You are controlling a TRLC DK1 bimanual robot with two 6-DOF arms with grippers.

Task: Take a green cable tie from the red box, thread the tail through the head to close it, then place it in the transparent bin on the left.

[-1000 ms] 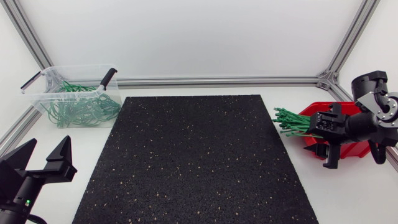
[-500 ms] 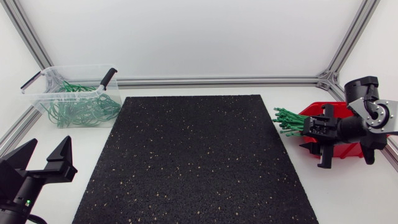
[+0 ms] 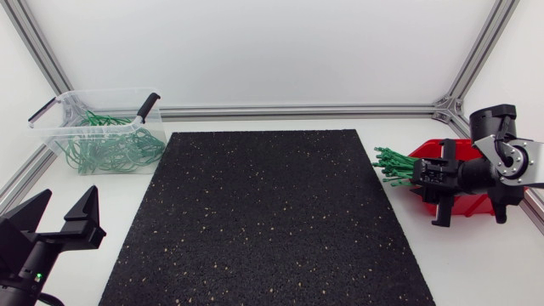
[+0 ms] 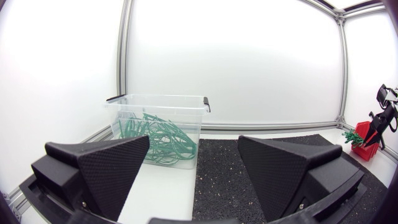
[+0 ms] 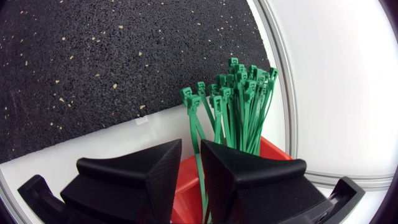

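The right gripper (image 5: pixel 191 144) has its fingers a tiny bit apart with one green cable tie (image 5: pixel 194 124) between them over the red box (image 5: pixel 277 150), so pinch just that one

Red plastic box (image 3: pixel 480 206) at table's right edge, just off black mat's right side. Bundle of straight green plastic cable ties (image 3: pixel 395 166) lies in it, unclosed, square heads fanned out past box's rim (image 5: pixel 273 149) toward mat, tails down inside box. Transparent plastic bin (image 3: pixel 64 140) with black handles at far left corner, upright, lidless. Inside it, tangled heap of looped green ties (image 3: pixel 115 149), filling lower part.
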